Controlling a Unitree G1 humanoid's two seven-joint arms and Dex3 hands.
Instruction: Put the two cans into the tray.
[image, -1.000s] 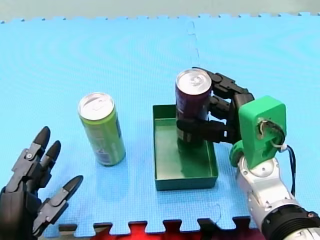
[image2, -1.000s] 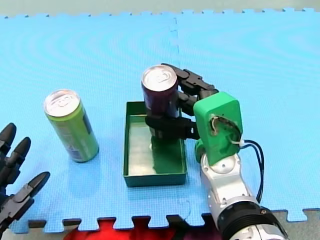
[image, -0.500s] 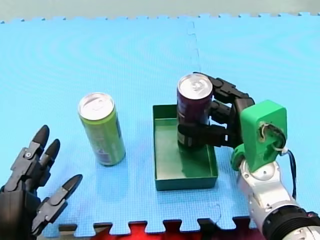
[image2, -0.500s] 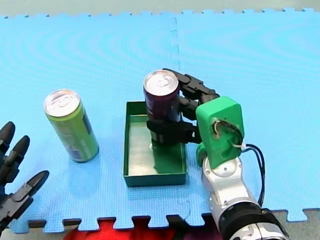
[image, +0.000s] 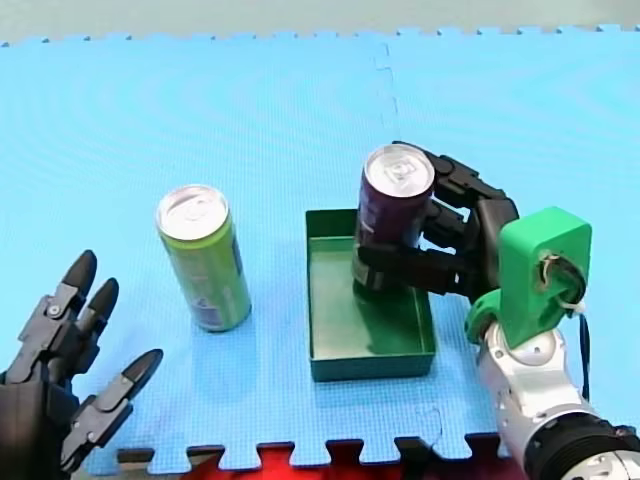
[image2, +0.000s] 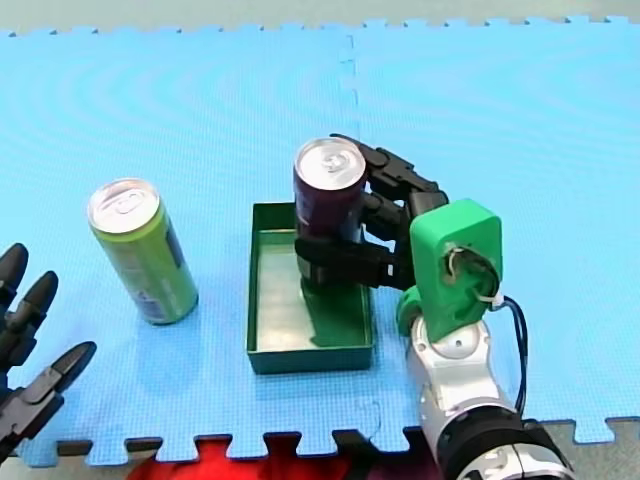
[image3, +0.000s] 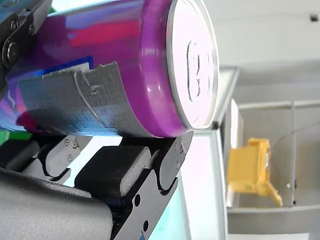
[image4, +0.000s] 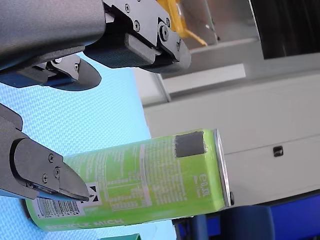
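Observation:
A purple can (image: 393, 222) stands tilted inside the green tray (image: 325, 300), at its far right part, with my right hand (image: 440, 240) shut on it. The first wrist view shows that purple can (image3: 115, 65) close up, a patch of grey tape on its side and dark fingers (image3: 125, 170) pressed against it. A green can (image: 203, 257) stands upright on the blue mat, left of the tray. My left hand (image: 70, 390) is at the near left corner, apart from the green can and holding nothing. In the second wrist view the green can (image4: 135, 182) lies beyond dark fingertips (image4: 45, 172).
The blue foam mat (image: 200, 110) covers the whole surface, with a seam running back from the tray. Its jagged front edge (image: 300, 455) lies just below the tray. Open mat stretches behind and to the right.
My right hand has shifted a little to the right with the purple can, which has tipped and sunk slightly in the tray. The left hand and green can stayed put.

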